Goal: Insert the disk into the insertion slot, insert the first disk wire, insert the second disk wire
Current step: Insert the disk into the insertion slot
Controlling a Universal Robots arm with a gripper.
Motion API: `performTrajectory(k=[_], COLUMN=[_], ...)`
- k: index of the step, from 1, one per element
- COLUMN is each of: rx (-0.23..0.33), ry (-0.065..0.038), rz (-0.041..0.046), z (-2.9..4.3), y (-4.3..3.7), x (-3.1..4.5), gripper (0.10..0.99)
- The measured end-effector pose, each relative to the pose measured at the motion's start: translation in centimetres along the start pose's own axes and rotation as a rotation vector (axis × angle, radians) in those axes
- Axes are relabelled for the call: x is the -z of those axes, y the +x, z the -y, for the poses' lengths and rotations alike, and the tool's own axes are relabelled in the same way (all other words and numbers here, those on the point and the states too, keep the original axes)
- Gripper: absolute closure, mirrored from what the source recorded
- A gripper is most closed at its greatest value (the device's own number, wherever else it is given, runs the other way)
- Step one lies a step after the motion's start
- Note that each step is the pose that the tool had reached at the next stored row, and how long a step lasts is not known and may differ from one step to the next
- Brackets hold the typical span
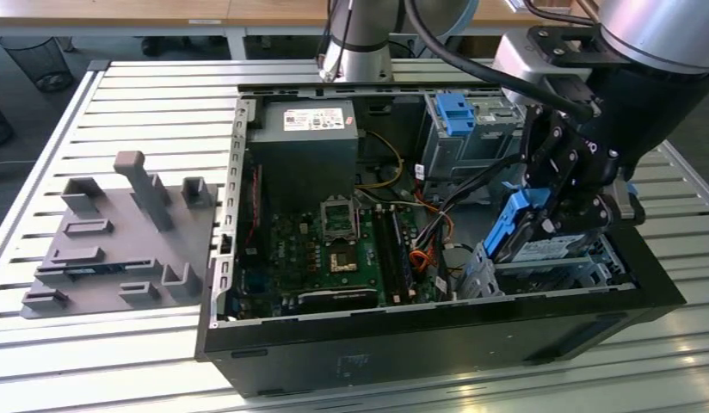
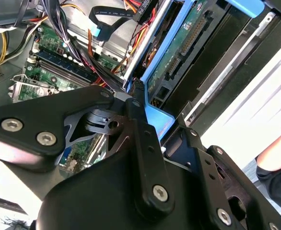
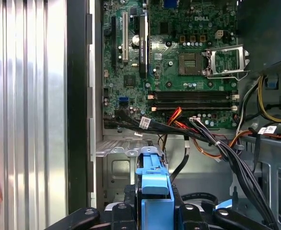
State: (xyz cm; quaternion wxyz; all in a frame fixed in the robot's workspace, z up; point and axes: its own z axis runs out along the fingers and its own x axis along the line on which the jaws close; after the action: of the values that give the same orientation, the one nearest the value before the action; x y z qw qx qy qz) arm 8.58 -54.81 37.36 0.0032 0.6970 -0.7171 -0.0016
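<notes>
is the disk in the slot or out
Out: the disk leans steeply in the gripper, lower end at the top of the insertion slot.

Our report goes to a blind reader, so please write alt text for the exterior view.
A robot gripper holds a blue-framed disk tilted over the silver drive cage at the exterior view's right of an open computer case. A grey plate sits on the slatted table at the view's left.
</notes>
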Motion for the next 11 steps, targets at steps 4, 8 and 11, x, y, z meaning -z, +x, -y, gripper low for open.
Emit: performTrajectory(k=[4,8,11], rx=[0.0,0.0,0.0], ry=[0.0,0.0,0.0], rz=[-0.0001,0.0,0.0], z=[0.0,0.0,0.01], y=[0.0,0.0,0.0], x=[-0.34,-0.71,-0.94], gripper=[0.718,0.718,0.718])
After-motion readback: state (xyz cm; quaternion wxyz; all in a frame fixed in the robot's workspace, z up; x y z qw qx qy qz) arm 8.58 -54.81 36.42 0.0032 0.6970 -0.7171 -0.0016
